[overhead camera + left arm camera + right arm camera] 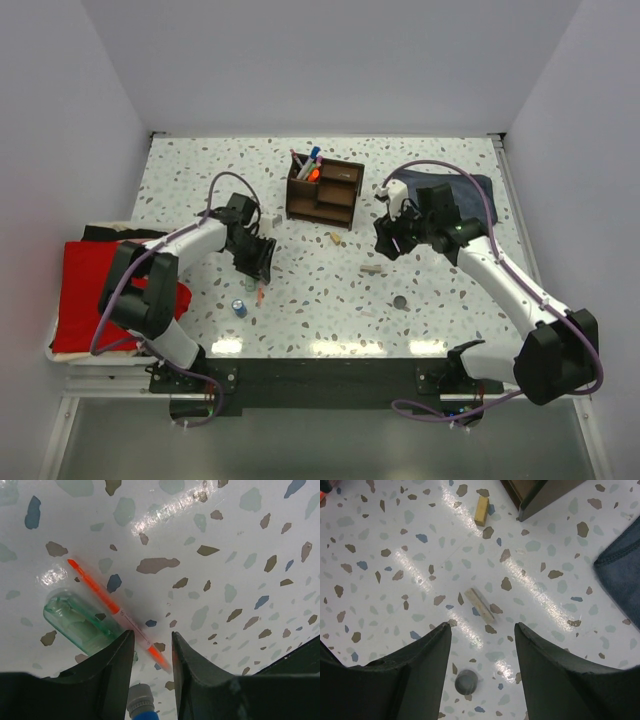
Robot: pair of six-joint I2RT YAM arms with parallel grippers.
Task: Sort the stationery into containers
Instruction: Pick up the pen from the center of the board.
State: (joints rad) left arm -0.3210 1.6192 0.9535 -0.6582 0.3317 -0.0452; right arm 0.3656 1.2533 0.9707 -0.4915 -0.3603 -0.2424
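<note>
The dark brown organizer (335, 195) stands at the table's far middle, with several pens (308, 165) upright in its back left compartment. My left gripper (256, 260) is open, low over the table; in the left wrist view its jaws (151, 637) straddle a thin red pen (100, 592) lying on the table, not clamped. A pale green tube (75, 622) lies beside it, and a blue cylinder (140, 702) is just below. My right gripper (388, 240) is open and empty (482, 626) above a pale stick (479, 605) and a dark disc (466, 682). A tan bit (481, 511) lies near the organizer's corner (540, 495).
A folded blue-grey cloth (462, 192) lies at the far right, behind my right arm; its edge shows in the right wrist view (620, 570). A red cloth (85, 290) lies off the table's left edge. White walls enclose the table.
</note>
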